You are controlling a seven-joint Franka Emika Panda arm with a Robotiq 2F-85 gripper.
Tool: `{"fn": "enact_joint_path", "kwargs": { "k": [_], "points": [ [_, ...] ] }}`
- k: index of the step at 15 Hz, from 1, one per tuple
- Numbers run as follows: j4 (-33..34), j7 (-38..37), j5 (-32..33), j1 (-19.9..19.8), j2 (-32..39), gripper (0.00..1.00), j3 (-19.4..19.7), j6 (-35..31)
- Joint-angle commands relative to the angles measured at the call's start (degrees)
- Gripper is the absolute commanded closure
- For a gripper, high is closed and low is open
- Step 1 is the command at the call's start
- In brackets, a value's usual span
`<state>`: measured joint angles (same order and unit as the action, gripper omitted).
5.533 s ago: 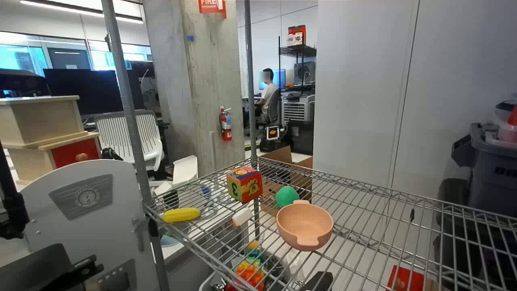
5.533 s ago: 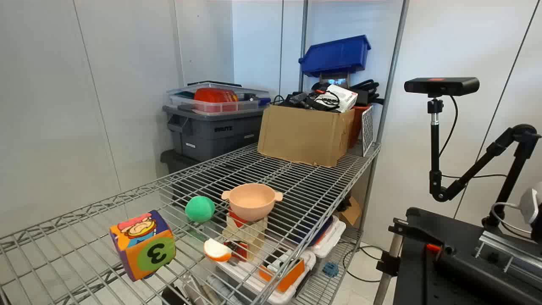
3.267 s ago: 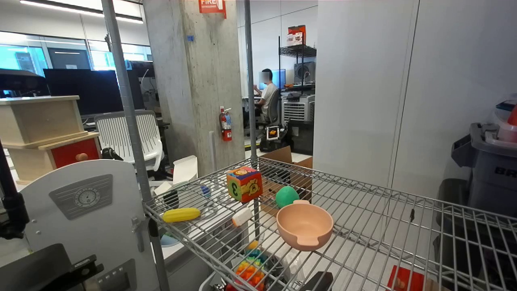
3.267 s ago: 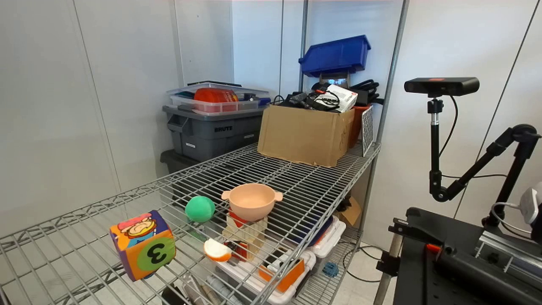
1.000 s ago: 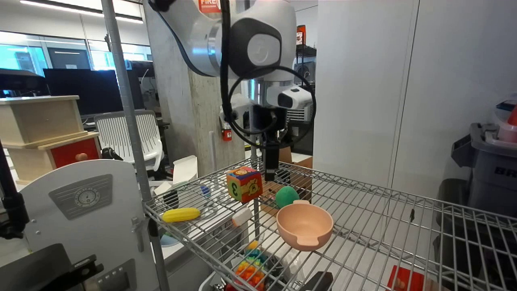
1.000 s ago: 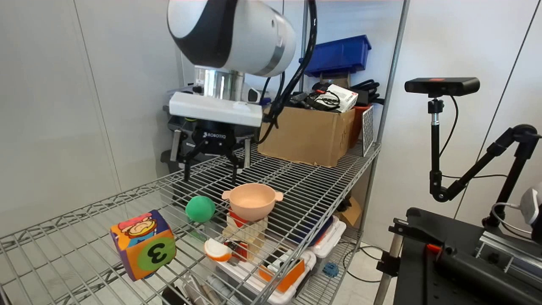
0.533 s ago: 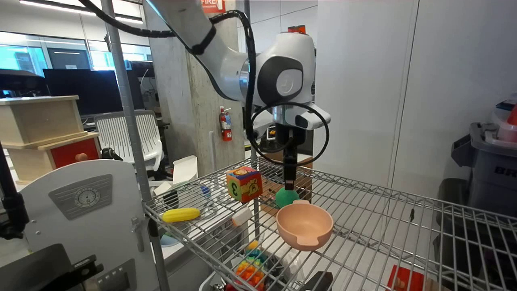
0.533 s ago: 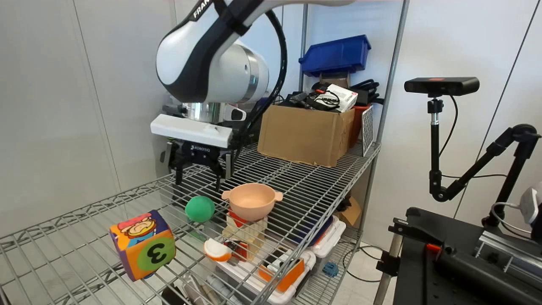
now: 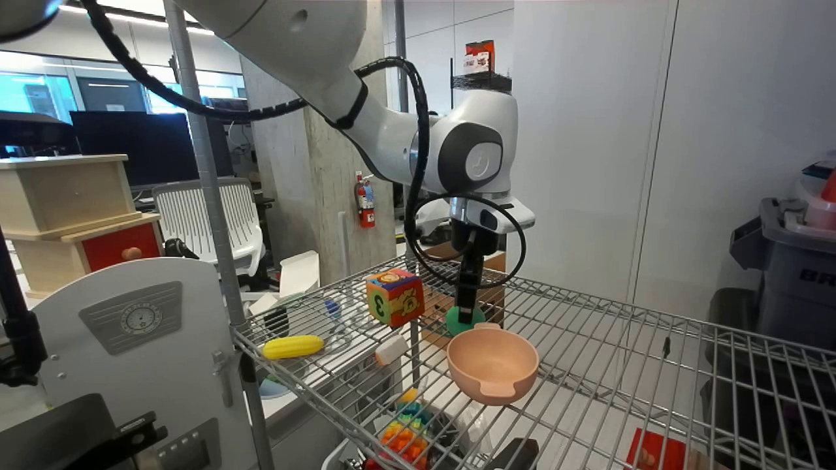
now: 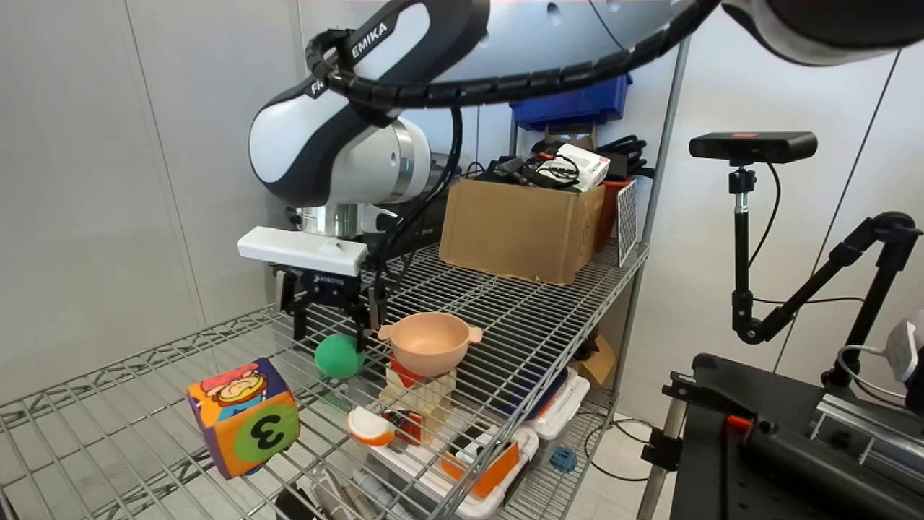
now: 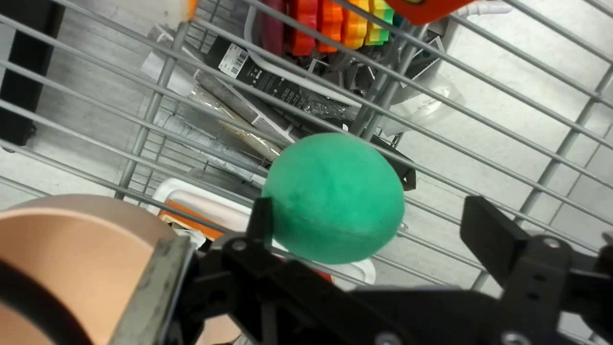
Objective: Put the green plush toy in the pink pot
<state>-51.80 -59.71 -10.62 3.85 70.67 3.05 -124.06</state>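
In an exterior view my gripper (image 9: 465, 314) is covering part of the green plush toy (image 9: 452, 322); my wrist view is cutting off the pink pot (image 11: 81, 254).

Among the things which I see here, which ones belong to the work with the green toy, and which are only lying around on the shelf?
For the job:
green plush toy
pink pot
gripper

Only lying around:
multicoloured cube
yellow banana-shaped thing
orange-and-white wedge
cardboard box
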Motion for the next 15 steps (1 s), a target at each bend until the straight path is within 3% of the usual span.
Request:
{"fn": "enact_joint_path", "kwargs": {
  "k": [1, 4, 11, 15],
  "points": [
    [13.16, -2.84, 0.42, -0.32, 7.18, 0.26, 0.36, 7.89],
    [16.71, -3.45, 0.47, -0.48, 8.89, 0.51, 0.35, 11.35],
    [17.97, -3.98, 1.52, -0.08, 7.58, 0.97, 0.84, 16.04],
    [16.29, -4.26, 2.24, 0.16, 4.19, 0.97, 1.97, 19.60]
  ]
}}
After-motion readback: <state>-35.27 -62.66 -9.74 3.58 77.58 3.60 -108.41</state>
